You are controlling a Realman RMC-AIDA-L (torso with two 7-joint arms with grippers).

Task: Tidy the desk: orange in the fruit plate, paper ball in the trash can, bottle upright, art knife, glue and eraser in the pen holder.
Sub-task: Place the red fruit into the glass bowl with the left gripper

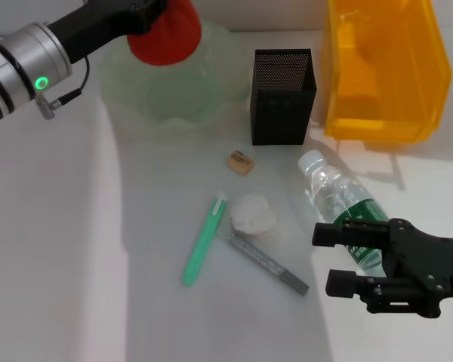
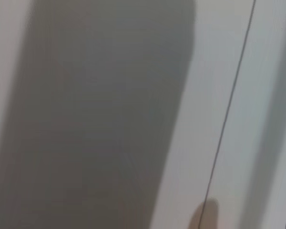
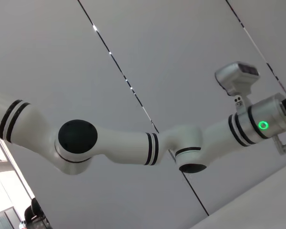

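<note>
Two tools work: the left tool [image 1: 147,16] holds the orange [image 1: 166,34] over the fruit plate [image 1: 174,90], its fingers hidden, so I cannot tell their state. The paper ball [image 1: 253,214] lies mid-table. The right tool [image 1: 340,258], spread apart, hovers well above the lying bottle [image 1: 340,200].

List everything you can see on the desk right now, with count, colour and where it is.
orange: 1, red-orange, over the fruit plate, at the left gripper
fruit plate: 1, pale green, far left
pen holder: 1, black mesh, far centre
trash can: 1, yellow, far right
eraser: 1, tan, before the pen holder
paper ball: 1, white, centre
green pen-shaped tool: 1, left of the ball
grey stick: 1, near the ball
bottle: 1, clear, lying right
desk: white
left gripper: far left
right gripper: open, above the bottle
</note>
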